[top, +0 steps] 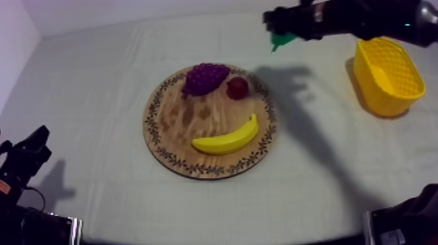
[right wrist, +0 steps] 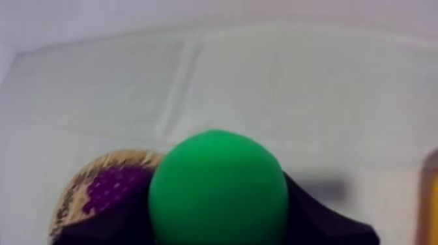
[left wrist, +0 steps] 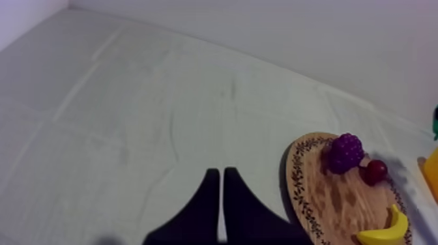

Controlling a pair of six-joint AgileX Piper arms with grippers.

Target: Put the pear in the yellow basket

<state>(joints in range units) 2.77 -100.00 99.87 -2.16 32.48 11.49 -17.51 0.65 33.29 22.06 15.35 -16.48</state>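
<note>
Round wooden board with patterned rim (top: pixel 195 120) carries yellow toy banana (top: pixel 228 138), purple grape bunch (top: pixel 204 78) and small red fruit (top: pixel 237 87); yellow basket (top: pixel 384 98) well right of board; right gripper (top: pixel 280 34), raised beyond board's far-right edge, clamps green toy pear (top: pixel 281 43); left gripper (left wrist: pixel 220 172), left of board, fingers pressed together, empty.

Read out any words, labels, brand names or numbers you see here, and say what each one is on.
No text can be read anywhere.
The round wooden board carries only a leafy pattern round its rim, no letters.
The yellow lattice basket, green pear, purple bunch of grapes, small red fruit and yellow banana bear no markings.
</note>
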